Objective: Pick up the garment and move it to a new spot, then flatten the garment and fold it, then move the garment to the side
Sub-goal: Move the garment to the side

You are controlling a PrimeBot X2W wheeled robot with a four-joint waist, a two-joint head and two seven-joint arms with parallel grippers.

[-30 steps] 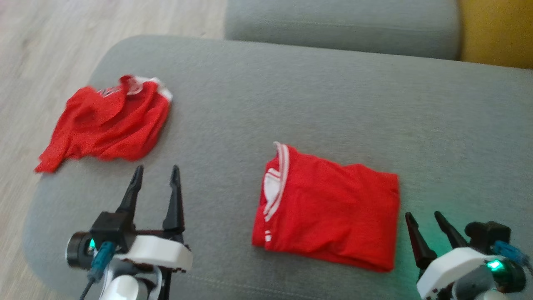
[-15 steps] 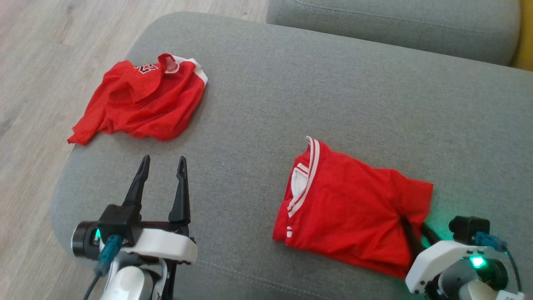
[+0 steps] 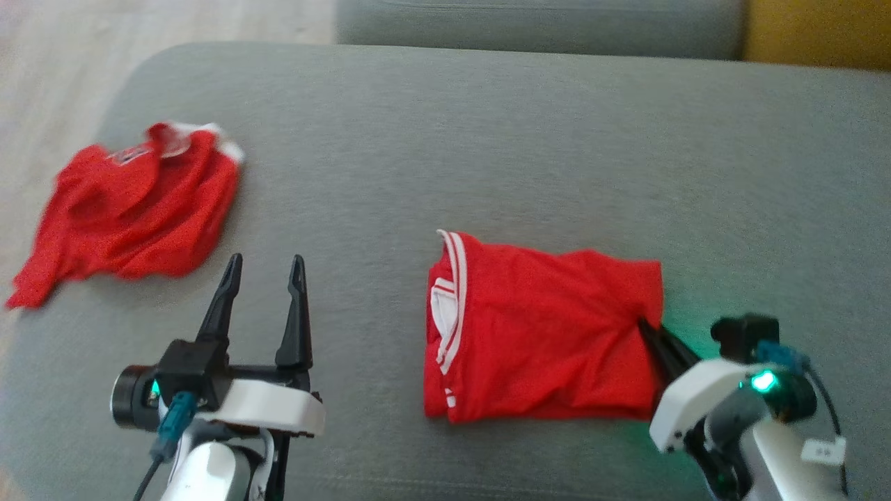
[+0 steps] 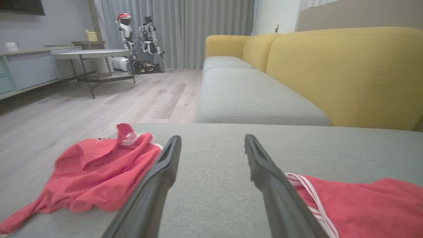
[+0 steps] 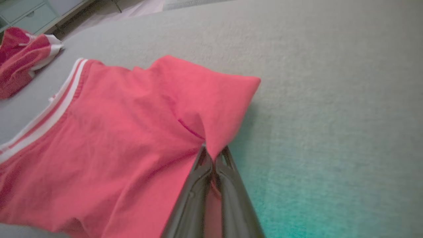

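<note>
A folded red garment (image 3: 543, 334) with white-striped trim lies on the grey sofa cushion (image 3: 487, 139), right of centre. My right gripper (image 3: 646, 325) is shut on its right edge, pinching a pucker of cloth; the right wrist view shows the closed fingers (image 5: 213, 150) biting the red garment (image 5: 132, 132). My left gripper (image 3: 266, 259) stands open over bare cushion, left of the garment, holding nothing. In the left wrist view the open left gripper (image 4: 211, 140) points across the cushion, with the garment (image 4: 363, 205) at lower right.
A second, crumpled red garment (image 3: 132, 209) lies near the cushion's left edge, also seen as the red heap (image 4: 99, 172) and the red heap (image 5: 23, 56). Wood floor (image 3: 42, 83) lies beyond that edge. A yellow backrest (image 4: 347, 72), a round table (image 4: 89, 54) and another robot (image 4: 145, 49) stand farther off.
My right gripper moved from beside the folded garment onto its right edge and shut on the cloth, puckering it. The head camera swung about. The left gripper stayed open.
</note>
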